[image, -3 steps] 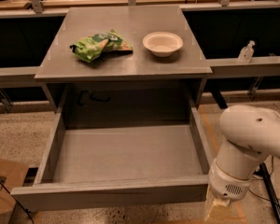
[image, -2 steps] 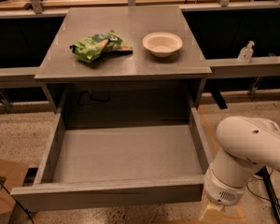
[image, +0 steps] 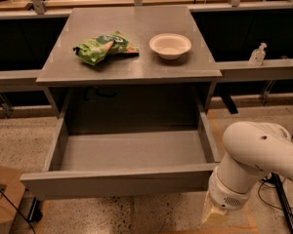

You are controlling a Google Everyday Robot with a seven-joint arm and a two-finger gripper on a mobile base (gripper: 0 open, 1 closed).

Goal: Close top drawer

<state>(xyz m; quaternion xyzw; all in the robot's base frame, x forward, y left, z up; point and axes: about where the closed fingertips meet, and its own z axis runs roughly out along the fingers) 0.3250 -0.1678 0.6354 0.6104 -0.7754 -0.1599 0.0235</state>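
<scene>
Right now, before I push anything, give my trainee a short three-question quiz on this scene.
1. True or false: the top drawer is fully shut.
2. What sits beside the green bag on the cabinet top? A) mug B) bowl C) plate
3. Where is the claw relative to the drawer's front panel?

Key: 1. False: it stands pulled out, with nothing inside. 2. B. 3. Low, near the floor, by the panel's right end.
</scene>
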